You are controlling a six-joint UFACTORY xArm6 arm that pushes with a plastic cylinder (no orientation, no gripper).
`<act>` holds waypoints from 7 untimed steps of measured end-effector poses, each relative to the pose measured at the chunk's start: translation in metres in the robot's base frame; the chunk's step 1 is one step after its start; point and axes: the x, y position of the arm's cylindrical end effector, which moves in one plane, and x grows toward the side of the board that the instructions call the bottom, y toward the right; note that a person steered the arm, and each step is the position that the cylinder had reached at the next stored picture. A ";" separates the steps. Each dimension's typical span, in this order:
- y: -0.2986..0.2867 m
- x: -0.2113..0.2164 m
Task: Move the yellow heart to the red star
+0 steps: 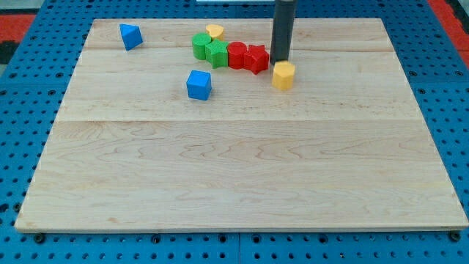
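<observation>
A small yellow block (pixel 215 31) that looks heart-shaped lies near the view's top, touching the top of a green block (pixel 200 45). The red star (pixel 256 59) sits at the right end of a row of green and red blocks. Two blocks of that row lie between the star and the yellow heart. My tip (pixel 280 61) stands just right of the red star. It is at the upper edge of a second yellow block (pixel 283 75), which looks like a hexagon. I cannot tell whether the tip touches either one.
In the row, a green star-like block (pixel 217 53) and a rounded red block (pixel 237 55) touch each other. A blue cube (pixel 198 84) lies below the row. A blue triangle (pixel 130 35) sits at the upper left. The wooden board (pixel 234 176) rests on a blue pegboard.
</observation>
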 end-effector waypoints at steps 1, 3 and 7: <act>-0.009 0.035; -0.106 -0.006; -0.130 -0.119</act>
